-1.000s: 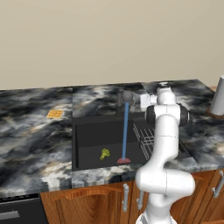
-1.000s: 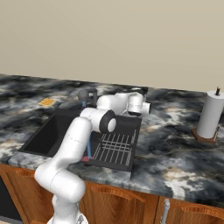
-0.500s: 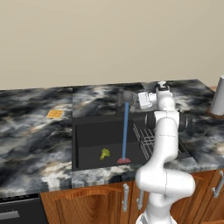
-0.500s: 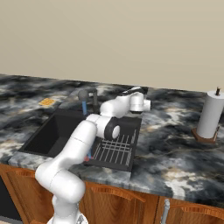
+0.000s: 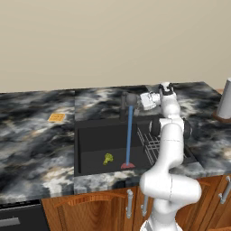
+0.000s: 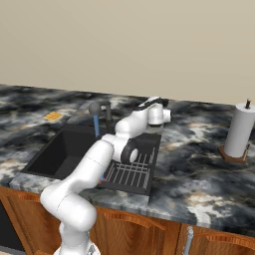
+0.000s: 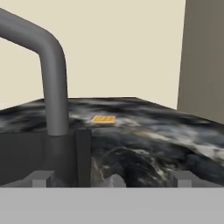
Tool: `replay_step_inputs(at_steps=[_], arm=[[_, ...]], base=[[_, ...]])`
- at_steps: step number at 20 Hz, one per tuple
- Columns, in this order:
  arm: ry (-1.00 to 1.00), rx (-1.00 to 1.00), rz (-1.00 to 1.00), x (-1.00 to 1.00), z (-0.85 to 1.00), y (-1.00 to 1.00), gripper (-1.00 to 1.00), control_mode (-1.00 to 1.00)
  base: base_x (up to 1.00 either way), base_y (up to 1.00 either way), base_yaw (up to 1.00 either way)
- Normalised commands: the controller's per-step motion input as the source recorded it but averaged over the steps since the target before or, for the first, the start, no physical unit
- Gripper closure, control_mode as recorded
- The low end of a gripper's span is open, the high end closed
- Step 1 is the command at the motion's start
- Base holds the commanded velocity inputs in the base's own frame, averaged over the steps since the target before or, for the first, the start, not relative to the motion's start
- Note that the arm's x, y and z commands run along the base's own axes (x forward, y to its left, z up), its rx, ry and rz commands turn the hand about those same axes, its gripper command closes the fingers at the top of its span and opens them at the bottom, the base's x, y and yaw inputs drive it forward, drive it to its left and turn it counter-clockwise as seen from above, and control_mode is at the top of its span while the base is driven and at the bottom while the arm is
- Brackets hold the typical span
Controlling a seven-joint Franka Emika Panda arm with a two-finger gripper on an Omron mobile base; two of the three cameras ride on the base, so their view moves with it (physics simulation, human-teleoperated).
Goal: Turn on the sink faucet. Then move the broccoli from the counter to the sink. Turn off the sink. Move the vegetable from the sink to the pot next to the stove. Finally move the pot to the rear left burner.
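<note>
Holding my gripper [image 7: 111, 180] wide open with nothing between its fingertips [image 7: 40, 178], I have it level behind the sink [image 5: 90, 135], just beside the sink faucet [image 5: 128, 100], on that post's right in the left base view. In the hand view the faucet's grey pipe rises close ahead on the left, bends over at the top, and its dark base block stands right in front of my left fingertip; whether I touch it I cannot tell.

A blue stream of water [image 5: 129, 135] falls straight from the faucet's head to the red drain disc [image 5: 127, 166] on the basin floor. The broccoli [image 5: 108, 158] lies on the black floor of the sink, just left of that disc. A grey wire rack [image 5: 151, 143] fills the right part of the basin, partly behind my arm.

Around the basin runs the marbled counter [image 5: 31, 140] over brown wooden cabinets [image 5: 90, 212]. A flat orange waffle-like square [image 5: 56, 117] lies on the counter well left of the sink. Far to the right stands a paper towel roll [image 6: 238, 131] on its holder.
</note>
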Motion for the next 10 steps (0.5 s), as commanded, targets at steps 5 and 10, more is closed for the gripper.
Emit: replay_step_inputs(at_steps=[5,10], arm=[[0.00,-0.05,0.01,0.00,0.06,0.23,-1.00,-1.00],[0.00,-0.05,0.00,0.00,0.00,0.32,-1.00,-1.00]], base=[[0.00,0.00,0.00],[0.00,0.00,0.00]])
